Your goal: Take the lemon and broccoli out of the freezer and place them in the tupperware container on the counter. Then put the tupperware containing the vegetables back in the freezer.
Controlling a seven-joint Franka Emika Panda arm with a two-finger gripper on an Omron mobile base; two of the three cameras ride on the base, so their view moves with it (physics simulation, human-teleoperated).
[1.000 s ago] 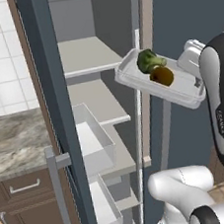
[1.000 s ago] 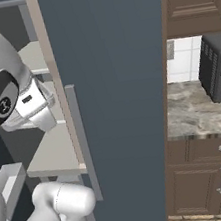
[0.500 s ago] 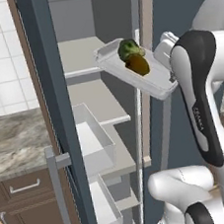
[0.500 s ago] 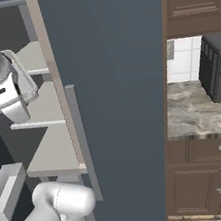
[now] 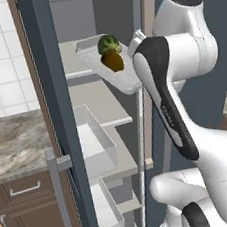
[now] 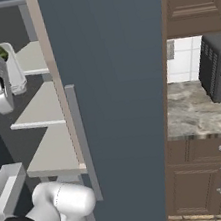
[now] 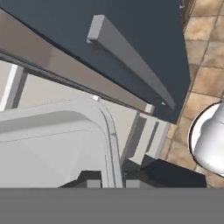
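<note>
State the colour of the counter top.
Grey-beige marbled stone counter, clearest in the left base view.

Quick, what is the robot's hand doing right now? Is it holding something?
Gripper: shut on the tupperware container's rim, with the broccoli and the lemon inside.

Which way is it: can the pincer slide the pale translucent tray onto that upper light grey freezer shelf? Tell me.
Probably yes: the pincer holds the tray by its rim, already level with the upper shelf, door open, nothing visible blocking.
</note>
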